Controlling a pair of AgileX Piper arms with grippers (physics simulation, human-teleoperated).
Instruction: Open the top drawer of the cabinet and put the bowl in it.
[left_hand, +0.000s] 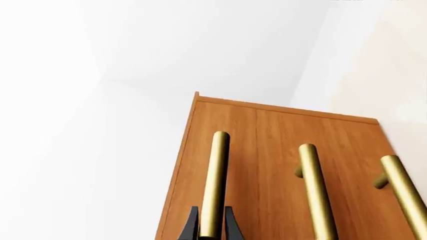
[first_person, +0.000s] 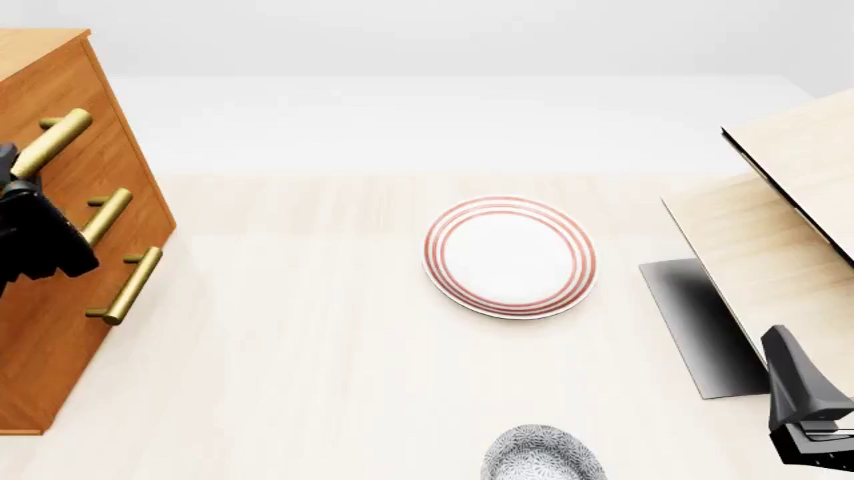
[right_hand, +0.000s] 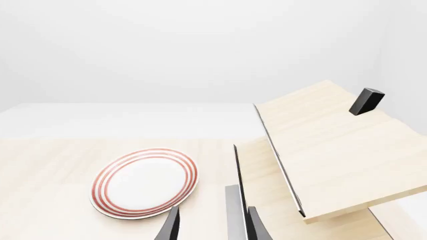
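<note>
The orange-brown cabinet (first_person: 60, 330) stands at the table's left edge, and its front (left_hand: 280, 150) shows three brass bar handles. The top drawer (left_hand: 200, 150) sits flush with the others. My left gripper (left_hand: 211, 222) (first_person: 19, 188) is shut on the top drawer's handle (left_hand: 215, 180) (first_person: 56, 138), one black finger on each side of the bar. The speckled bowl (first_person: 541, 455) sits at the near table edge, partly cut off by the frame. To the right of the bowl, my right gripper (first_person: 794, 375) (right_hand: 212, 225) is open and holds nothing.
A flat white plate with red rings (first_person: 510, 256) (right_hand: 145, 182) lies mid-table. A pale light-wood structure (first_person: 774, 250) (right_hand: 333, 150) with a dark grey base (first_person: 701, 325) fills the right side, just ahead of my right gripper. A small black block (right_hand: 367, 101) rests on it.
</note>
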